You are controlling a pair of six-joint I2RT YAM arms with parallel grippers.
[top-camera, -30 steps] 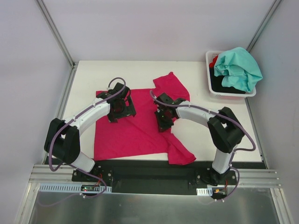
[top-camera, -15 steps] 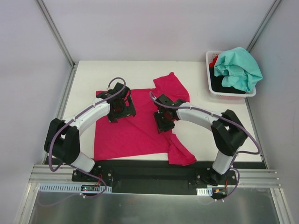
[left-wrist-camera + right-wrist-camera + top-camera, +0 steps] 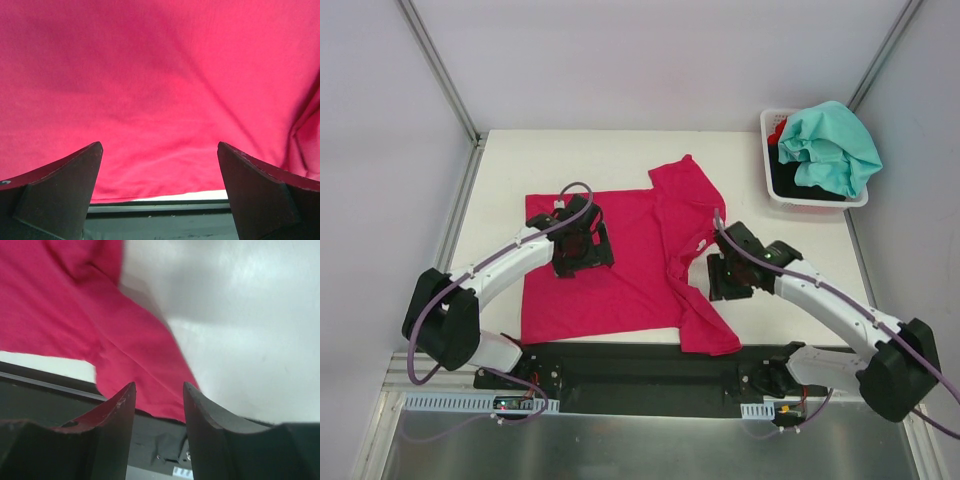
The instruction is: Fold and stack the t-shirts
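On the tabletop (image 3: 620, 160): pink shirt (image 3: 620, 265) being flattened for folding.
Left claw (image 3: 160, 150) gapes wide above it; right claw (image 3: 159, 388) stands part-open, empty. Next move probably needs a grip on the rumpled right side.

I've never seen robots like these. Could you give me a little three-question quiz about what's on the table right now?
1. True or false: the teal t-shirt sits on top of the pile in the white basket.
2. What lies under the jaws of the left arm? A pink t-shirt; B teal t-shirt; C white basket.
3. Fill in: the jaws of the right arm hold ____.
Key: 1 true; 2 A; 3 nothing.
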